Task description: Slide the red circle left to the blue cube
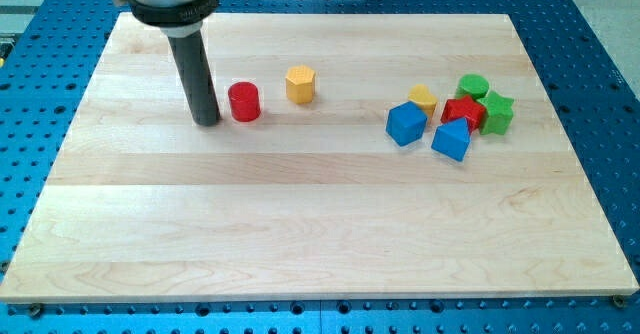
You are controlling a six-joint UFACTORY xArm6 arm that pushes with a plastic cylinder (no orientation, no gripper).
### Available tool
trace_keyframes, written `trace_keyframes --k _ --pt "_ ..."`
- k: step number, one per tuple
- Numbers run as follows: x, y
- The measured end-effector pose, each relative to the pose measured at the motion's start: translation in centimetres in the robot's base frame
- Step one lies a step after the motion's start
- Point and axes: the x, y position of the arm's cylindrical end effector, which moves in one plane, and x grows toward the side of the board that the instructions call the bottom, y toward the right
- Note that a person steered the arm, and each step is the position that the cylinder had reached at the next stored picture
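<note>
Red circle [244, 102] sits on the worktop, far left of the blue cube [405, 124]; the tip [207, 122] is near its left side. No pincer shows. Next: push it rightward.

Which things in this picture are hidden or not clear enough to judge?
- Camera view: whether my tip touches the red circle; the gap is too small to judge.
- Red block in the cluster: its shape, hidden partly by the blue block.
- Arm above the rod: cut off by the view's top.
</note>
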Motion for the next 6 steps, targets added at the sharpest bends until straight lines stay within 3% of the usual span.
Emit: trace_keyframes --k 1,3,4,5,6 --pt "-3.5 3.1" --pt "-1.2 12.0" --pt "-1.4 6.4" --pt "1.9 3.9" --pt "2.3 13.0"
